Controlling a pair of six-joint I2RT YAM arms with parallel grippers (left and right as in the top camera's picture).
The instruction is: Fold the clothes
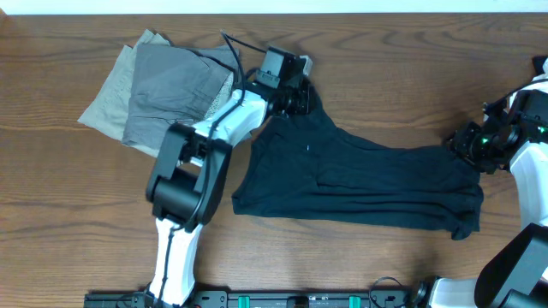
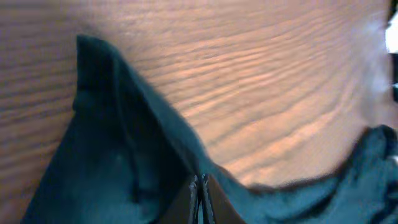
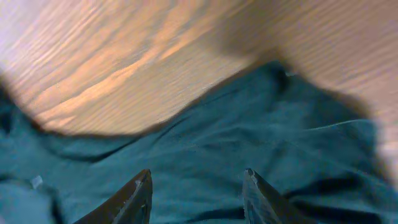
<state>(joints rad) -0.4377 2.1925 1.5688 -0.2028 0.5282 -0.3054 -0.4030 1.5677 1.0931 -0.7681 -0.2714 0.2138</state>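
Observation:
The black trouser-like garment (image 1: 360,184) lies spread across the middle of the table, with a small white logo (image 1: 308,148). My left gripper (image 1: 299,97) is shut on its far left corner; in the left wrist view the closed fingers (image 2: 200,182) pinch the dark fabric (image 2: 112,168) at its edge. My right gripper (image 1: 459,144) hovers over the garment's right end. In the right wrist view its fingers (image 3: 198,177) are open and empty, just above the fabric (image 3: 205,149). A grey garment (image 1: 175,85) lies folded on a khaki piece (image 1: 104,104) at the far left.
Black cables (image 1: 231,47) run from the left wrist over the grey garment. The left arm (image 1: 193,167) stretches from the near edge along the black garment's left side. The right arm's base (image 1: 522,257) stands at the near edge. Bare wooden table (image 1: 411,68) lies beyond the garment.

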